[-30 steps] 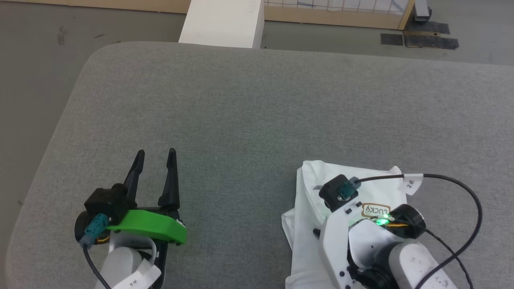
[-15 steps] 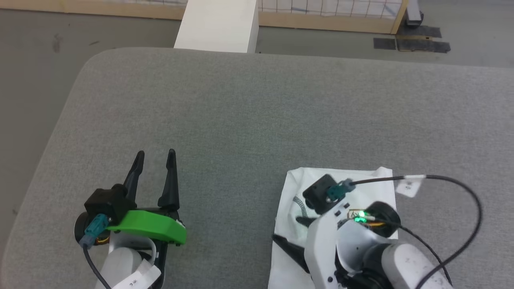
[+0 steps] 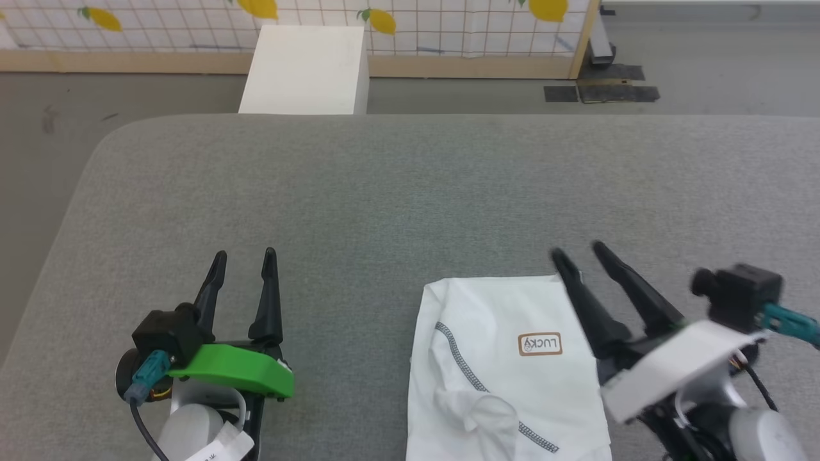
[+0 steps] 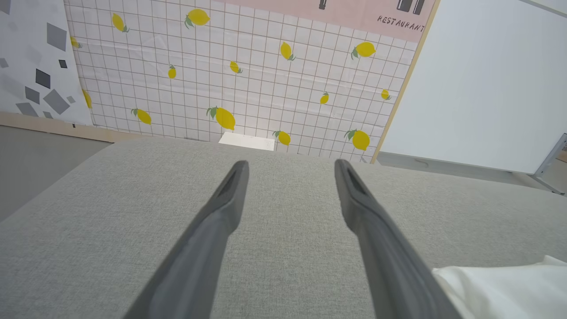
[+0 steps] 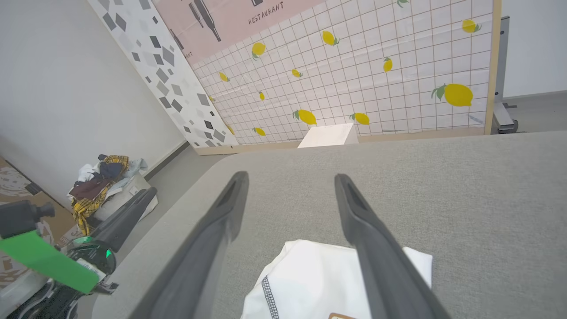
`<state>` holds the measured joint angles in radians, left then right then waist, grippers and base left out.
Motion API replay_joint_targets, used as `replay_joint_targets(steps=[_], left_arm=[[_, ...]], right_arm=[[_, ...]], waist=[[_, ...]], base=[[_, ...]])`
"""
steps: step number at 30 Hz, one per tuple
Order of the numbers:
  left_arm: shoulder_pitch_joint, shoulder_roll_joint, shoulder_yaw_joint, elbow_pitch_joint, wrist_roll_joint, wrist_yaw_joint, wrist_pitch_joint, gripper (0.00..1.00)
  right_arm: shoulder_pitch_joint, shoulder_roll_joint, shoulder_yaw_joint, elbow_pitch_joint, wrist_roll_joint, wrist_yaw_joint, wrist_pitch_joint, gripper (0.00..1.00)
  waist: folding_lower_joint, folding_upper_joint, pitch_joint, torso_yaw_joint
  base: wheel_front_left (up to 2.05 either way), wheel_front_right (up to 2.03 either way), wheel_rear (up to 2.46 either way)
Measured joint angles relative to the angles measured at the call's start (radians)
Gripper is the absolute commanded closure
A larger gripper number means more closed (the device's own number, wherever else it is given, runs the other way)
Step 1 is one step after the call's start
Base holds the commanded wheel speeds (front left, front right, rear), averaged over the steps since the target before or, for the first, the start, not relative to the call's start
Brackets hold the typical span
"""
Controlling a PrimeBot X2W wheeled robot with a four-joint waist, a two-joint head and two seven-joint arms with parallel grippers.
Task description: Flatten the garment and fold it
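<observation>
1. Judging by how it lies, you have the garment [image 3: 506, 358] already folded into a compact white rectangle. It sits flat on the grey desk [image 3: 384, 192] at the near edge, right of the middle, and its nearest part runs out of the head view.
2. Your right gripper [image 3: 580, 255] has its jaws spread apart with nothing between them. Its inner finger [image 3: 586, 307] lines up with the garment's right edge in the head view, but it is well above the cloth.
3. Your left gripper [image 3: 245, 255] sits towards the near left corner, jaws wide and empty, well apart from the garment.
4. Watch that right finger. If you lower the arm and draw it sideways across the cloth, the tip could snag the top layer and drag the fold open.
5. Mind the puckered lump [image 3: 477, 410] on the garment's near left part, beside the dark stitching [image 3: 458, 358]. Soft fabric like this may spring up, so the fold is probably not as flat as it should be.
6. Avoid any push towards the near edge. The stack lies close to it, and a nudge could slide it off the desk.
7. Ignore the white box [image 3: 306, 70] beyond the far edge; it stands well apart from both arms.
</observation>
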<state>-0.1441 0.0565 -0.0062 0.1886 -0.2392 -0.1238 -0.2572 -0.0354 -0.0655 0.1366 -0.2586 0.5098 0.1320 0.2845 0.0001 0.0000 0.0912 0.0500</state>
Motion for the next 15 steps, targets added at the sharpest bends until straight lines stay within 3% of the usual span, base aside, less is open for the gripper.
replay_joint_targets(steps=[4, 7, 9, 15], left_arm=[[0.001, 0.000, 0.001, -0.002, 0.000, 0.000, 0.000, 0.00], [0.001, 0.000, -0.002, -0.002, 0.000, 0.000, 0.000, 0.00], [0.001, 0.000, -0.003, -0.002, 0.000, 0.000, 0.000, 0.00], [0.001, 0.000, -0.009, -0.004, 0.000, 0.000, 0.000, 0.00]], right_arm=[[0.046, 0.010, -0.099, 0.053, 0.037, 0.000, -0.005, 0.00], [0.067, 0.012, -0.170, 0.113, 0.126, 0.000, 0.015, 0.00], [0.081, 0.011, -0.203, 0.166, 0.211, 0.000, 0.035, 0.00], [0.082, 0.012, -0.251, 0.318, 0.268, 0.000, 0.150, 0.00]], waist=[[0.0000, 0.0000, -0.006, -0.015], [0.0000, 0.0000, -0.007, -0.017], [0.0000, 0.0000, -0.006, -0.015], [0.0000, 0.0000, 0.005, -0.002]], base=[[0.00, 0.00, 0.00], [0.00, 0.00, 0.00], [0.00, 0.00, 0.00], [0.00, 0.00, 0.00]])
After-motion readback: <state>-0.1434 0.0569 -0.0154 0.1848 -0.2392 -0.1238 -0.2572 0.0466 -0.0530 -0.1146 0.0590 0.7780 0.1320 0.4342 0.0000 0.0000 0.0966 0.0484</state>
